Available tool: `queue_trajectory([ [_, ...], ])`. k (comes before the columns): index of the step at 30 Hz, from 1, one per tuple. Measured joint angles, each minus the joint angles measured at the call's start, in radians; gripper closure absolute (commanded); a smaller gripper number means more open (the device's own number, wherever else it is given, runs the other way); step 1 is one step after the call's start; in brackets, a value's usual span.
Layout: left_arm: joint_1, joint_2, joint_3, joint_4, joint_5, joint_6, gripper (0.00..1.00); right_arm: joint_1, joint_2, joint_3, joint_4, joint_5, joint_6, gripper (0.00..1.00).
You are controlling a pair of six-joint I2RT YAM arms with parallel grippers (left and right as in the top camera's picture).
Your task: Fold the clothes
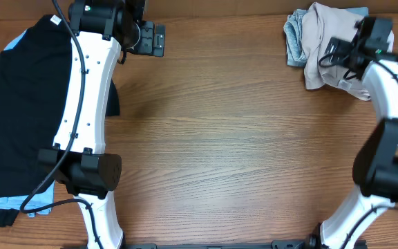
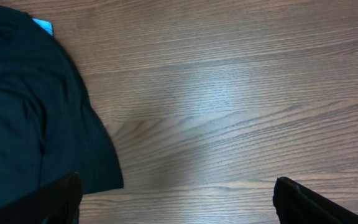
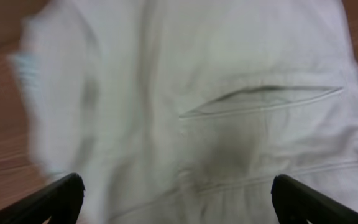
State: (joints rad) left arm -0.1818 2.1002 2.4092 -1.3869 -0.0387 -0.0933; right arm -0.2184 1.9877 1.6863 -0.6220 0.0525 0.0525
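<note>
wood-grain table [image 1: 220, 138], right tool [image 3: 176, 193] wide open over the beige shorts [image 1: 327, 41] at the far right corner; left tool [image 2: 176, 196] wide open beside the black t-shirt [image 1: 19, 104].

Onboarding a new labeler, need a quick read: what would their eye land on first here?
A crumpled pair of light beige khaki shorts sits bunched at the far right corner of the wooden table, with light-blue denim shorts showing at its edge. The open right gripper hovers over its pocket. Along the left edge a big black T-shirt sprawls under the left arm, and the open left gripper faces bare wood.
</note>
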Motion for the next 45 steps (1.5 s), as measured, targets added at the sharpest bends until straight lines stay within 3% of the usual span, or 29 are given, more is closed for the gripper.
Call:
queue_trajectory([
  [7,0.0,0.0,0.0,0.0,0.0,0.0,0.0,0.085,-0.328,0.213,-0.349,-0.117,0.0,0.0],
  [13,0.0,0.0,0.0,0.0,0.0,0.0,0.0,0.159,-0.552,0.239,-0.443,-0.188,0.0,0.0],
  [19,0.0,0.0,0.0,0.0,0.0,0.0,0.0,0.16,-0.586,0.238,-0.449,-0.195,-0.005,0.0],
  [31,0.0,0.0,0.0,0.0,0.0,0.0,0.0,0.188,-0.584,0.217,-0.541,0.008,-0.053,0.0],
  [36,0.0,0.0,0.0,0.0,0.0,0.0,0.0,0.259,-0.669,0.043,-0.355,0.049,-0.064,0.0],
  [45,0.0,0.0,0.0,0.0,0.0,0.0,0.0,0.279,-1.115,-0.63,0.174,-0.024,-0.046,0.0],
])
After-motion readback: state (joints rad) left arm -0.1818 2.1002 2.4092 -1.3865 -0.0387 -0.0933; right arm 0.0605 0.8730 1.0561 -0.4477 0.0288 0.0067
